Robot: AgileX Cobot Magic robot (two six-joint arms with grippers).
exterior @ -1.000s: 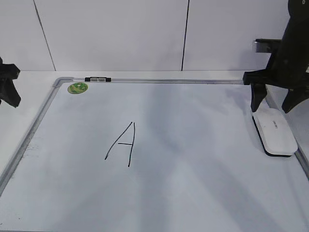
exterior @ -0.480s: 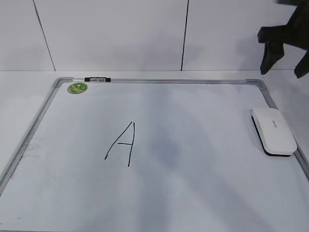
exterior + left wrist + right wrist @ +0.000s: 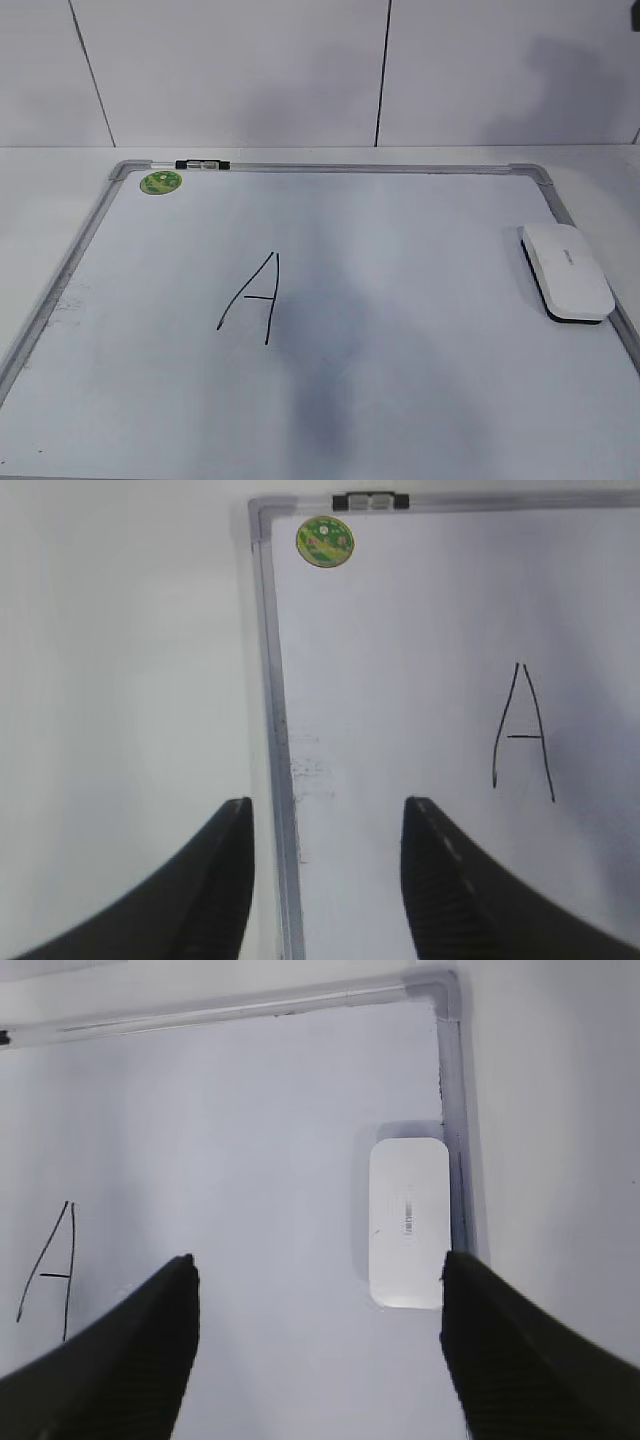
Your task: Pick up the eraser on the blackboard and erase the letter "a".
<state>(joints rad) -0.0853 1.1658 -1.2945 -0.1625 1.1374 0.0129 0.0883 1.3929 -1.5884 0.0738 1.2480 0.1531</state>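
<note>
White wall behind, blackboard (image 3: 400,420) flat on table. Eraser (image 3: 408,1222) lay by the frame at 3 o'clock, untouched, long axis along that edge, w/ my right gripper (image 3: 318,1290) spread wide above it, nearer. Left gripper (image 3: 325,825) also apart, empty.

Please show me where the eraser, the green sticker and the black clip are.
eraser (image 3: 567,268): exterior view, middle of its white top.
green sticker (image 3: 160,182): exterior view, its centre.
black clip (image 3: 202,164): exterior view, its middle.
</note>
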